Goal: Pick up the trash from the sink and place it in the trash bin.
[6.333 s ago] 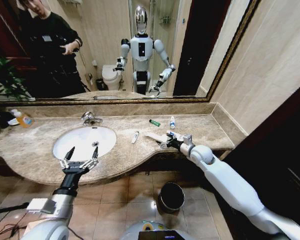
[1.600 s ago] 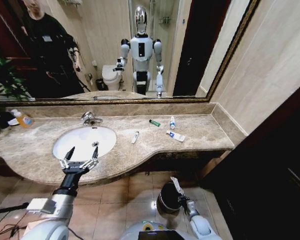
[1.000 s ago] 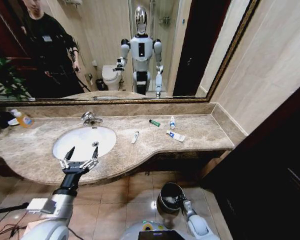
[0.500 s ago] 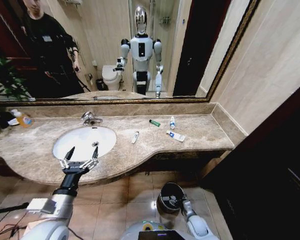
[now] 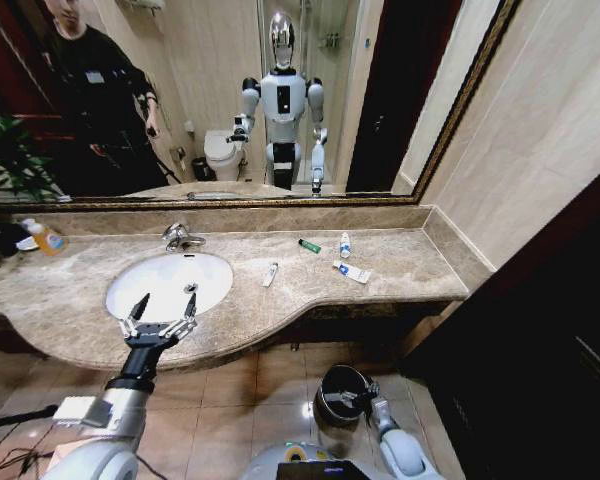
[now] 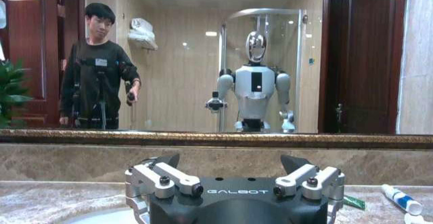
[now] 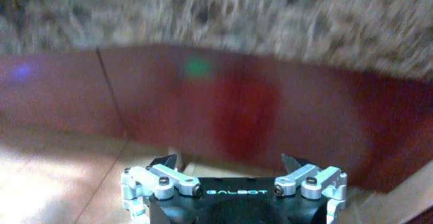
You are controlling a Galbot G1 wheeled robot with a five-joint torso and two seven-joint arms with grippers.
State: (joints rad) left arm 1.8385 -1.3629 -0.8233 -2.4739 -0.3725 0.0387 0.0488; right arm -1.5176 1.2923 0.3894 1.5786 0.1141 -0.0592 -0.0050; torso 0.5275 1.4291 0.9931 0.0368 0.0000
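**Head view: right gripper low at the trash bin, toiletries on the counter**

Head view has the right gripper (image 5: 363, 397) down near the floor, at the right edge of the trash bin (image 5: 332, 384), which stands on the tiled floor below the counter's near edge. In the right wrist view its fingers (image 7: 164, 161) stand apart with nothing between them, facing the dark red cabinet front under the marble edge.

The left gripper (image 5: 161, 312) hovers over the near rim of the sink (image 5: 130, 295), fingers spread wide and holding nothing. The left wrist view shows the same spread fingers (image 6: 165, 160) pointed at the mirror.

On the beige-brown counter (image 5: 400, 262), right of the basin, lie four pieces of trash. A white tube (image 5: 269, 274) rests nearest the basin, on its right. A dark green tube (image 5: 309, 245) lies farther back, towards the mirror. A small white bottle (image 5: 345, 245) lies on its side just right of the green tube. A white tube with blue marks (image 5: 350, 272) lies nearer than the bottle, slanted. All four are apart from each other.

The chrome faucet (image 5: 177, 237) sits at the far rim of the basin. An orange-liquid bottle (image 5: 43, 236) is far left on the counter, beside a green plant (image 5: 2, 160).
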